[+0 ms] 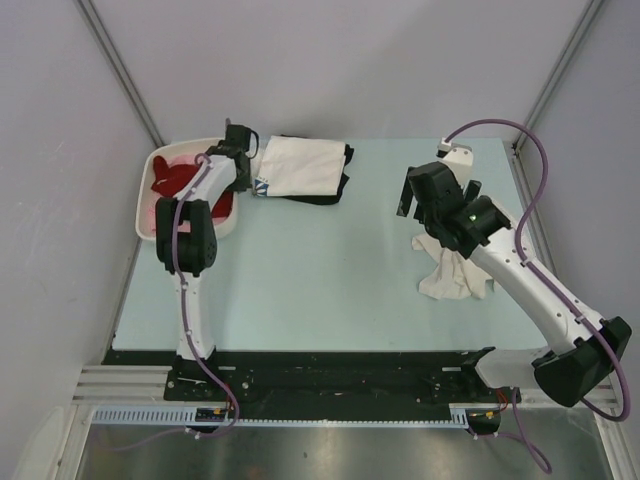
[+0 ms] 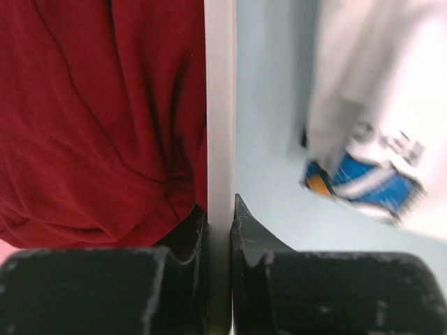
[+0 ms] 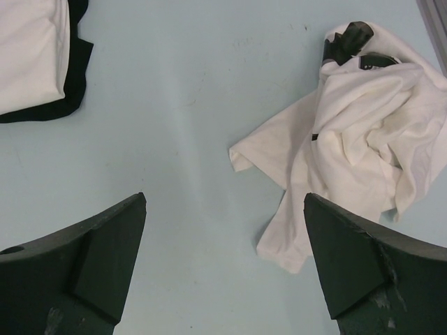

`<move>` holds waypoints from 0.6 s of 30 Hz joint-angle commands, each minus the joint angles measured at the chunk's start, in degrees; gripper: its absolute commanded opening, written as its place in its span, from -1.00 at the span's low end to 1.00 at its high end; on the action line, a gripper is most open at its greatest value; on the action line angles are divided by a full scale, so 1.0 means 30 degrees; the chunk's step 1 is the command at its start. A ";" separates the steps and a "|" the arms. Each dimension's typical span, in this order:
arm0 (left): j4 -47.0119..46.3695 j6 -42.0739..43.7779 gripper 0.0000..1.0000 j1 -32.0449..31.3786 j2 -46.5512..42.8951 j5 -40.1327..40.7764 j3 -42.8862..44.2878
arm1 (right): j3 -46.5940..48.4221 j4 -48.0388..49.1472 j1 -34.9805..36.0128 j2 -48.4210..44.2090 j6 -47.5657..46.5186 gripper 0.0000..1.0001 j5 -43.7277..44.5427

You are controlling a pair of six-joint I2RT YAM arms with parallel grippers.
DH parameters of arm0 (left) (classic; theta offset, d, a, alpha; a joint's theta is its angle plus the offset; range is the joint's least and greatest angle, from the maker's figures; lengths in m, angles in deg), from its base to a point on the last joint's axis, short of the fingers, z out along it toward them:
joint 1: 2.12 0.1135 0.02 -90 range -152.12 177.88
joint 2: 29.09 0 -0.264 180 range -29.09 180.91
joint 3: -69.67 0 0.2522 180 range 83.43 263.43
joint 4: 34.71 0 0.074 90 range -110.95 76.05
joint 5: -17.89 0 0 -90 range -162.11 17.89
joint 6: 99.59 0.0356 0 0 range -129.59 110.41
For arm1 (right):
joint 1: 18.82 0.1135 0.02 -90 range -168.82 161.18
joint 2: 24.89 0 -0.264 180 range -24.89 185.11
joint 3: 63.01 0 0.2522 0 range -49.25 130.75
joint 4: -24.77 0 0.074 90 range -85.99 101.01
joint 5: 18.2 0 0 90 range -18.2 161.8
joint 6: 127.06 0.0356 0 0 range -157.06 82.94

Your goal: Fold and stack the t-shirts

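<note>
A white oval basin at the far left holds a dark red t-shirt and some pink cloth. My left gripper is shut on the basin's white rim, one finger inside and one outside. Just right of it a folded cream t-shirt with a small blue mark lies on a folded black t-shirt. A crumpled white t-shirt lies at the right. My right gripper hangs open above the table, left of that heap.
The pale blue table top is bare between the folded stack and the crumpled shirt. Grey walls close in the back and both sides. The arm bases and a black rail run along the near edge.
</note>
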 commanded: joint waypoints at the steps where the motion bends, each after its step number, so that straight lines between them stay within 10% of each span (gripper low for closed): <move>1: -0.0132 0.1158 -0.99 0.0918 0.1753 0.1308 0.2838 | -0.0107 0.0873 0.0165 0.0563 -0.0008 1.00 0.0406; 6: 0.0337 0.0659 -0.94 0.2090 0.3659 0.1281 0.4746 | -0.0253 0.1313 0.0166 0.1676 -0.0330 0.99 0.0232; 11: 0.0979 -0.0014 0.99 0.2619 0.3606 0.0169 0.6155 | -0.0399 0.1255 0.0486 0.2644 -0.0418 0.99 0.0111; 18: 0.3235 -0.2181 0.99 -0.0568 -0.3126 0.2154 0.2997 | -0.1131 0.1372 0.0576 0.1941 -0.1937 1.00 0.0758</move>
